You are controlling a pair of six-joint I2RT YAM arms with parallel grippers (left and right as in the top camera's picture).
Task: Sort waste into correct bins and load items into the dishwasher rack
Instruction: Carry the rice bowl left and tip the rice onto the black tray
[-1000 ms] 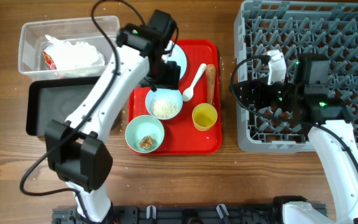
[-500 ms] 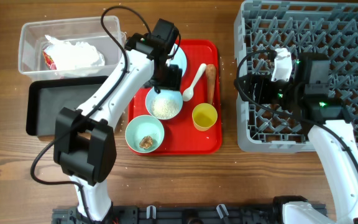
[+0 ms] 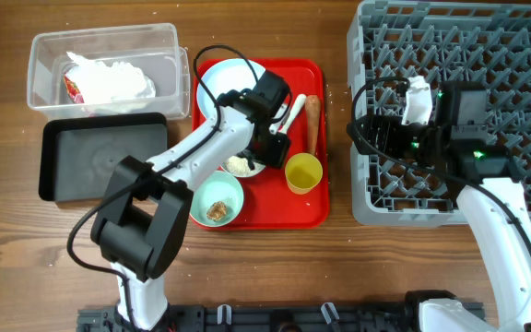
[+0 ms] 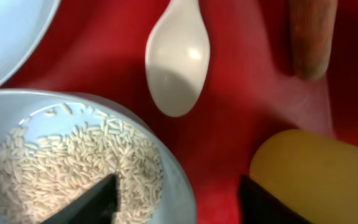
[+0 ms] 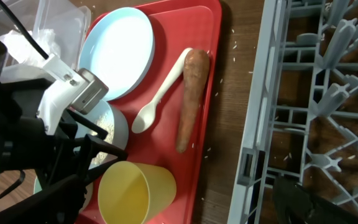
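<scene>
On the red tray (image 3: 316, 210) lie a light blue plate (image 3: 229, 78), a white spoon (image 3: 294, 112), a carrot (image 3: 312, 124), a yellow cup (image 3: 303, 172), a bowl of rice (image 3: 240, 166) and a bowl with a food scrap (image 3: 216, 200). My left gripper (image 3: 270, 152) is open. In the left wrist view it (image 4: 176, 205) straddles the rim of the rice bowl (image 4: 73, 155), with one finger over the rice and the other beside the yellow cup (image 4: 316, 168). My right gripper (image 3: 373, 136) is open and empty over the left edge of the grey dishwasher rack (image 3: 459, 194).
A clear bin (image 3: 44, 46) holding white wrappers stands at the back left. An empty black tray (image 3: 100, 161) lies in front of it. Rice grains are scattered on the wood between the red tray and the rack (image 5: 316, 93).
My left gripper has moved from over the plate forward and right to the rice bowl's rim, uncovering the plate. The right arm has barely moved.
</scene>
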